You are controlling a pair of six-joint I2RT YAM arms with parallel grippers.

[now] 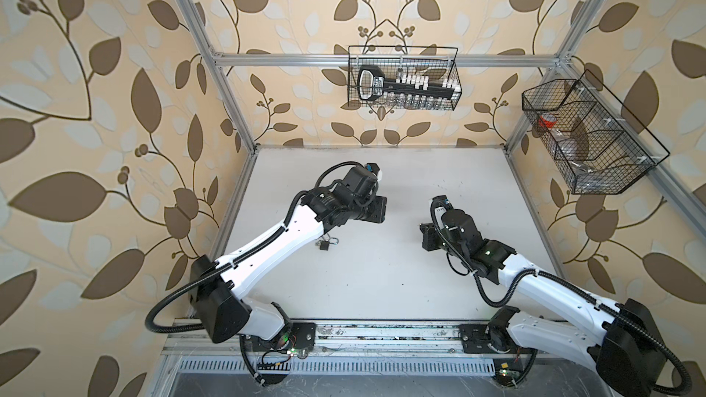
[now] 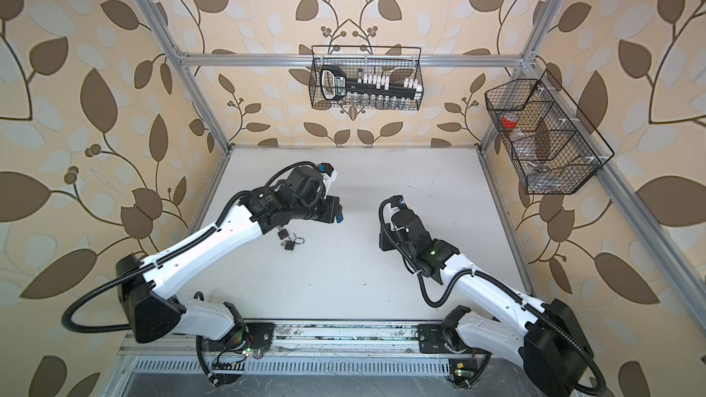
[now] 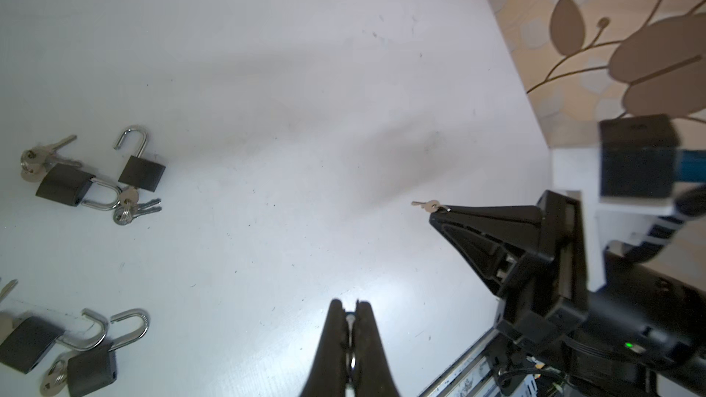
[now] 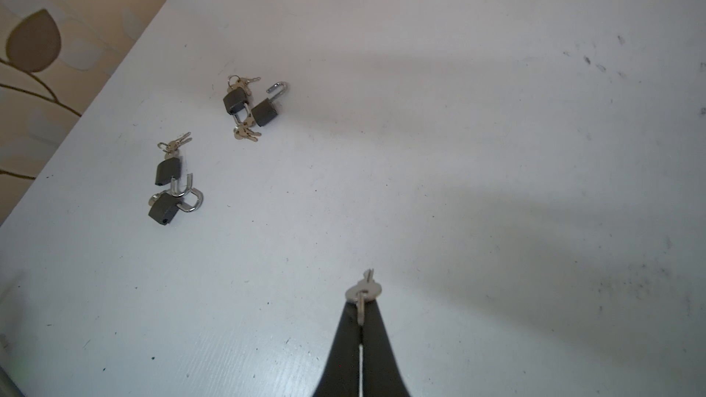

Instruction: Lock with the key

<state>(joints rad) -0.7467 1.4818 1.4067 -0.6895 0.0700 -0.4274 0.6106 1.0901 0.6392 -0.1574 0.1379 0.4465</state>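
- Desk (image 1: pixel 382 192): flat, white, matte, lightly scuffed.
- Left claw (image 3: pixel 349 305): closed on a small silvery ring (image 3: pixel 351 357).
- Right claw (image 4: pixel 361 304): closed on the key (image 4: pixel 367 288), well apart from the padlocks (image 4: pixel 263 112).
- Padlocks: four dark blocky bodies with bright curved shackles, three of them open, toward the desk's left side.
- Key: small, bright metal. Step in hand: key carried. The next move probably calls for aligning the blade with a keyhole.

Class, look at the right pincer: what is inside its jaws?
A small silver key, blade and head sticking out past the tips of the right pincer. Whatever lies deeper between the shut jaws is covered.
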